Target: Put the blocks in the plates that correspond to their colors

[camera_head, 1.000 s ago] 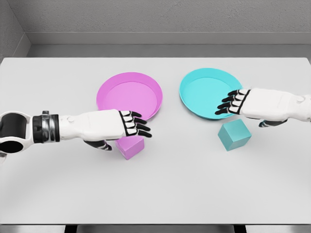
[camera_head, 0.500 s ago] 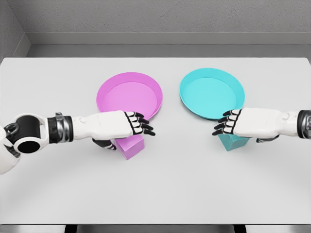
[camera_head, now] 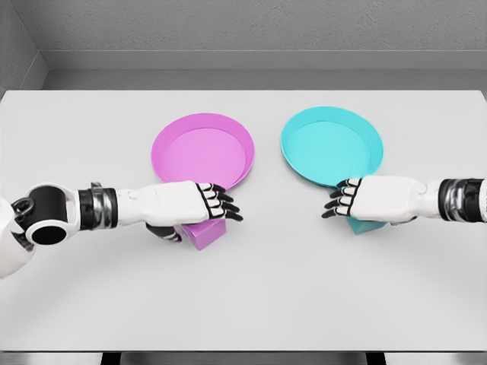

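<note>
near the pink plate, the left hand is covering the pink block; the right hand is covering the teal block; finger grip unclear.

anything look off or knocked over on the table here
Nothing stands out. The pink plate and teal plate sit flat and empty; the pink block and teal block rest on the table under the left hand and right hand.

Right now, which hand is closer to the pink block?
Left. The left hand sits right over the pink block, while the right hand is far across the table, above the teal block.
</note>
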Available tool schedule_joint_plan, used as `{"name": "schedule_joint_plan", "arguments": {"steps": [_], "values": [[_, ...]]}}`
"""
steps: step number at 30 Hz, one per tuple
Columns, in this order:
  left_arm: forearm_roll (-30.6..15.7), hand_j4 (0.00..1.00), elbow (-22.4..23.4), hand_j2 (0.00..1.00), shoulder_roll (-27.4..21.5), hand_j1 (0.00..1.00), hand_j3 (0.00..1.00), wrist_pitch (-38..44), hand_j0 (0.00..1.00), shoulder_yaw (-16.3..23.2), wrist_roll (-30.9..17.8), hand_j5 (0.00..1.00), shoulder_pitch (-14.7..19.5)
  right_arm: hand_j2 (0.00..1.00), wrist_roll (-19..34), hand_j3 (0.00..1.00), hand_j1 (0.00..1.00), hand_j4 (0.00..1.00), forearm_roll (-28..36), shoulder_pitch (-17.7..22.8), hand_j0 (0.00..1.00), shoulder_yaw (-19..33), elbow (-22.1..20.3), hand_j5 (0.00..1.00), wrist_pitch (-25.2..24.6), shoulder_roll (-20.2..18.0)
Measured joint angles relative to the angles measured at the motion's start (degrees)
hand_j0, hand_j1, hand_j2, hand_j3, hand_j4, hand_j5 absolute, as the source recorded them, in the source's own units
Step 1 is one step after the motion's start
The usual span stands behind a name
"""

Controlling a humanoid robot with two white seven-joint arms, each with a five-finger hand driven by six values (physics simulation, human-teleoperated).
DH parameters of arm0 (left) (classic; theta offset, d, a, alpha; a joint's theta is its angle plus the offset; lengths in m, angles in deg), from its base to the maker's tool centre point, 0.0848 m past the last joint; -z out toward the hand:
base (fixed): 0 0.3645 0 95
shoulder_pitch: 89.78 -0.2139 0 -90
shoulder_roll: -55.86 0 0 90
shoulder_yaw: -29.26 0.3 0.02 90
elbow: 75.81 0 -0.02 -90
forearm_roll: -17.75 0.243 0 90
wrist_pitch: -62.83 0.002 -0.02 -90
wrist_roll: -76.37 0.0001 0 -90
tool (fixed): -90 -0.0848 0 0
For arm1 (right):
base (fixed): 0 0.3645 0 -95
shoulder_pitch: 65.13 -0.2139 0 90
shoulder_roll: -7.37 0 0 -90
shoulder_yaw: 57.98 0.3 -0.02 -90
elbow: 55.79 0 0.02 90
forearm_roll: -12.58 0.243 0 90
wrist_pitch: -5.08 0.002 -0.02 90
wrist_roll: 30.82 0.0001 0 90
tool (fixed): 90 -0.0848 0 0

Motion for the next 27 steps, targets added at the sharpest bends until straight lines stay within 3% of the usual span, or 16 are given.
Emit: {"name": "schedule_joint_plan", "arguments": {"steps": [2, 4, 6, 18, 27], "values": [[0.27, 0.99, 0.02, 0.99, -0.09, 0.99, 0.99, 0.02, 0.99, 0.03, 0.00, 0.99, 0.00, 1.00, 0.01, 1.00, 1.00, 1.00, -1.04, -0.09, 1.00, -0.47, 0.34, 1.00, 0.02, 0.03], [0.54, 0.93, -0.01, 0.93, -0.13, 0.93, 0.93, -0.02, 0.93, 0.11, 0.00, 0.93, 0.00, 0.71, -0.04, 0.71, 0.71, 0.71, -1.46, -0.09, 0.71, -0.50, 0.56, 0.71, -0.02, 0.06], [0.76, 0.88, -0.03, 0.88, -0.15, 0.88, 0.88, -0.07, 0.88, 0.18, -0.01, 0.88, 0.00, 0.63, -0.01, 0.63, 0.63, 0.63, -1.74, -0.09, 0.63, 0.12, 0.70, 0.63, 0.01, 0.10], [1.83, 0.54, -0.23, 0.54, -0.13, 0.54, 0.54, -0.65, 0.54, 0.61, 0.22, 0.54, 0.09, 0.63, 0.07, 0.63, 0.63, 0.63, -0.76, -0.18, 0.63, 1.41, 1.02, 0.63, 0.06, 0.10], [1.62, 0.41, -0.64, 0.41, -0.27, 0.41, 0.41, -6.05, 0.41, 0.66, 0.01, 0.41, 2.02, 0.63, 0.03, 0.63, 0.63, 0.63, 5.60, -0.18, 0.63, 5.59, 2.70, 0.63, 0.10, 0.18]]}}
